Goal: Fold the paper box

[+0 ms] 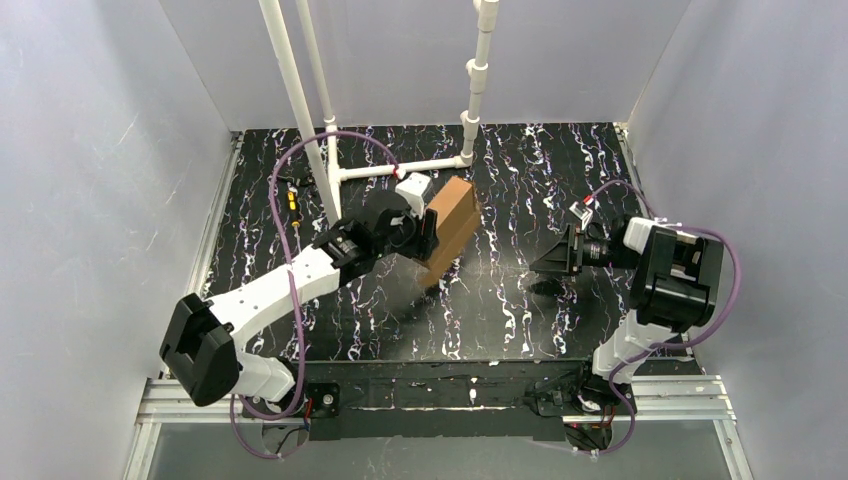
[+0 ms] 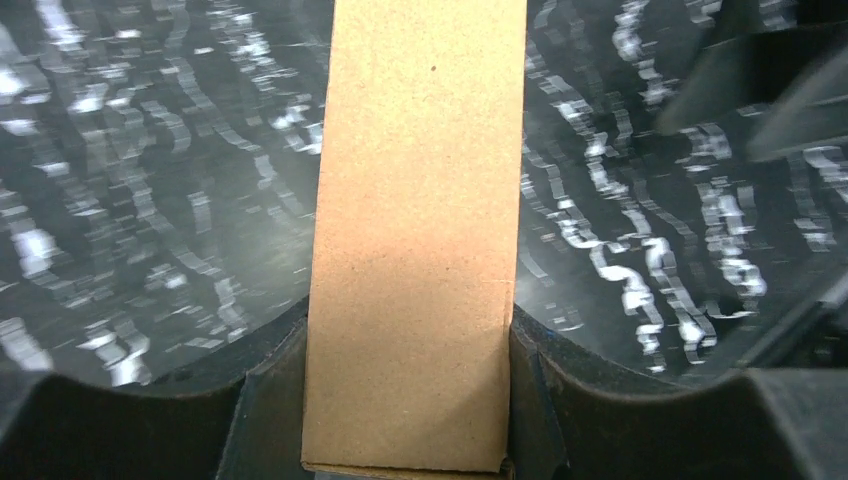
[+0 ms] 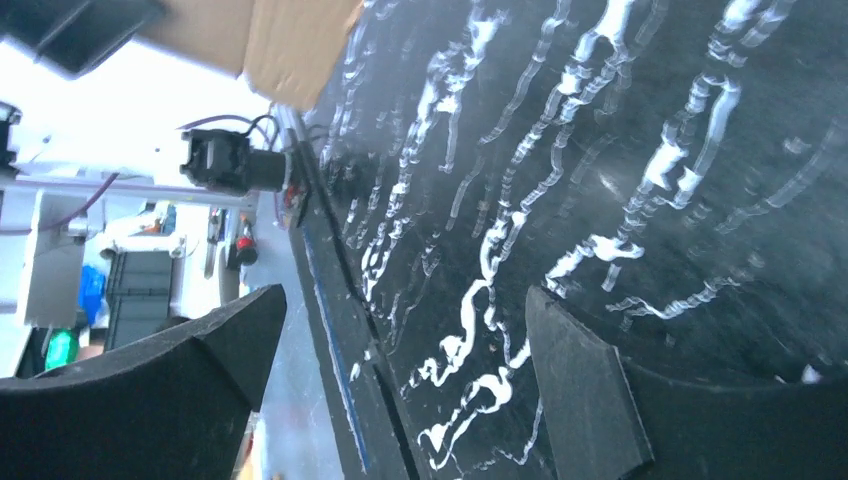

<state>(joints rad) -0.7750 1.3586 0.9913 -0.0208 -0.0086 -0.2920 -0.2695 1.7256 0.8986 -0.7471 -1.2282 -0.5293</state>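
Box (image 2: 415,240) clamped within left claw (image 2: 408,355).

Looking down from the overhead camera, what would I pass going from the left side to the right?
Left arm → left tool, clamped on the box → box → right tool, open and empty → right arm.

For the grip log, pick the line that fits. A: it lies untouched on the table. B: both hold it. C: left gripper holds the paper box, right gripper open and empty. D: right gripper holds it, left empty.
C: the left gripper clamps both sides of the paper box, and the right gripper stands open, apart from it.
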